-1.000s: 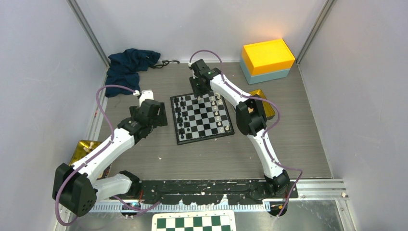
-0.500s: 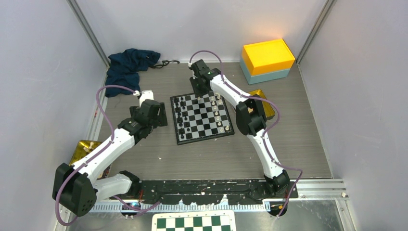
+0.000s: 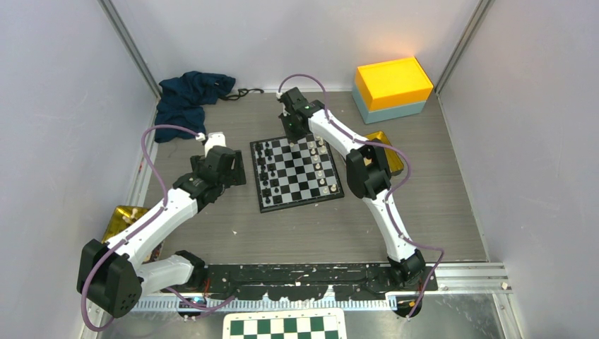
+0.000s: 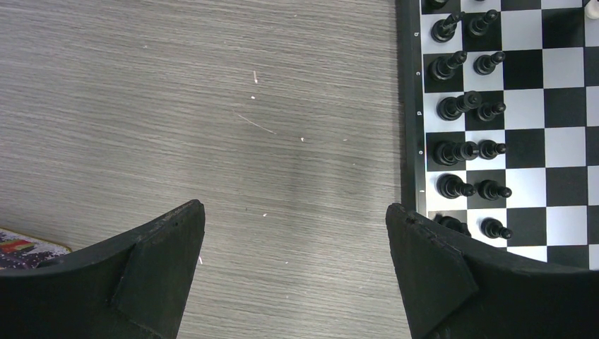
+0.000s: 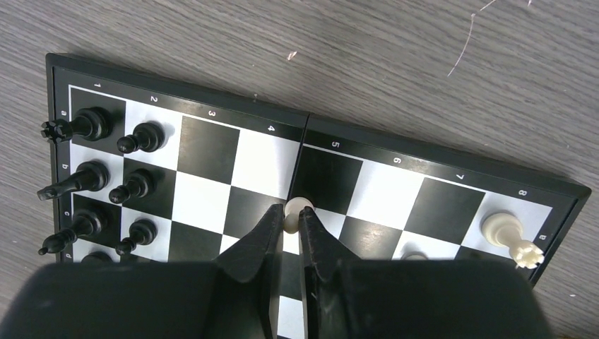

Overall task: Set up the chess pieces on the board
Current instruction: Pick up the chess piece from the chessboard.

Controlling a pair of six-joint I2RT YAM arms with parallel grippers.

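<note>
The board (image 3: 300, 203) lies mid-table, with black chess pieces (image 3: 265, 169) in two columns along its left side and cream ones (image 3: 321, 166) along its right. My right gripper (image 5: 290, 213) hangs over the board's far edge, shut on a small cream piece (image 5: 297, 206) near the board's centre fold. A cream rook (image 5: 510, 233) stands in the corner square. Black pieces (image 5: 88, 127) fill the first two files. My left gripper (image 4: 295, 208) is open over bare table just left of the board (image 4: 410, 106), with nothing between its fingers.
A yellow box on a teal block (image 3: 393, 83) stands at the back right. A dark blue cloth (image 3: 191, 95) lies at the back left. Gold packets lie right of the board (image 3: 387, 143) and by the left arm (image 3: 123, 215). A green-and-white checkered panel (image 3: 285, 326) sits at the near edge.
My right gripper's jaws have closed onto the small cream piece. Both arms have stayed almost where they were.
</note>
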